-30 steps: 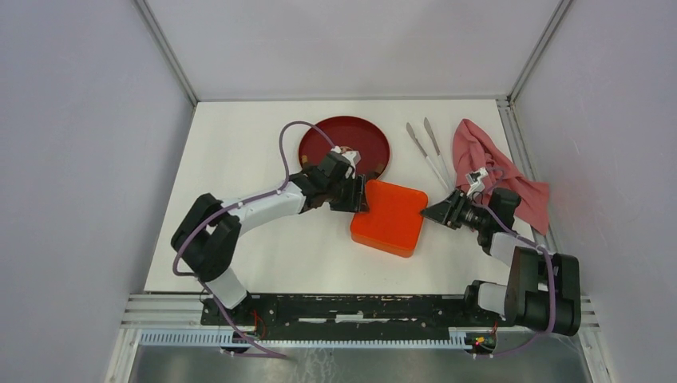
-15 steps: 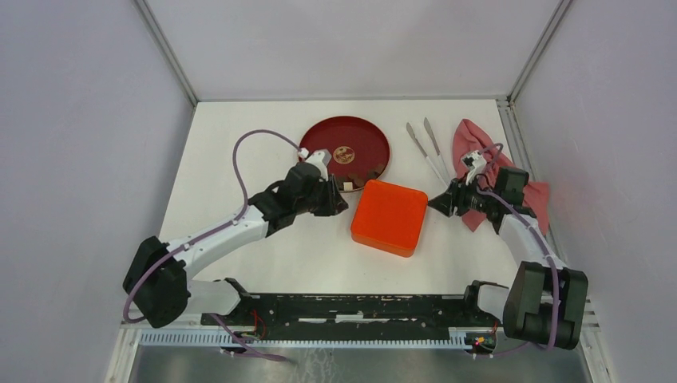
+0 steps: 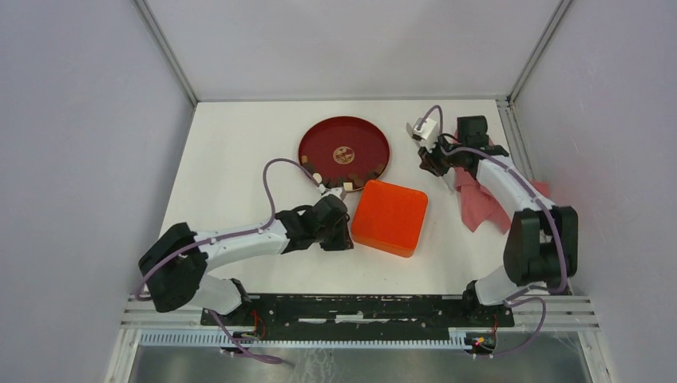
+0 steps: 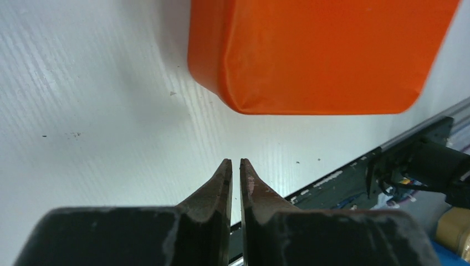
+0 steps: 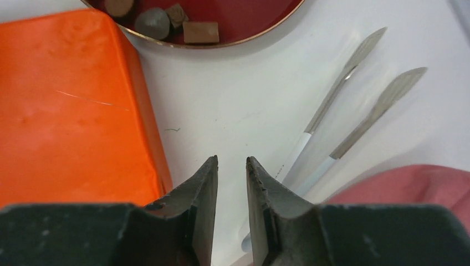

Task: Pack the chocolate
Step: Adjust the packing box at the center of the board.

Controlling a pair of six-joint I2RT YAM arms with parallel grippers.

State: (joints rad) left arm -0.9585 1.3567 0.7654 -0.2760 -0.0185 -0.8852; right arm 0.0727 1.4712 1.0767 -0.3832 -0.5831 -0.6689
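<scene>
Left gripper pinched nearly closed, empty; its camera gives us only the box corner. Right gripper at a narrow gap, empty, over the tongs, cloth alongside. Only that camera resolves the chocolate: on the plate, at the rim nearest the box.

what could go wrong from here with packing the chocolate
1. The orange box shows no opening. The left gripper is shut and empty beside its edge, so a nudge might slide the box into the red plate, where chocolate lies near the rim.
2. The right gripper hangs only slightly open over the tweezers, close to the pink cloth. It could catch one leg only, or snag the cloth.
</scene>
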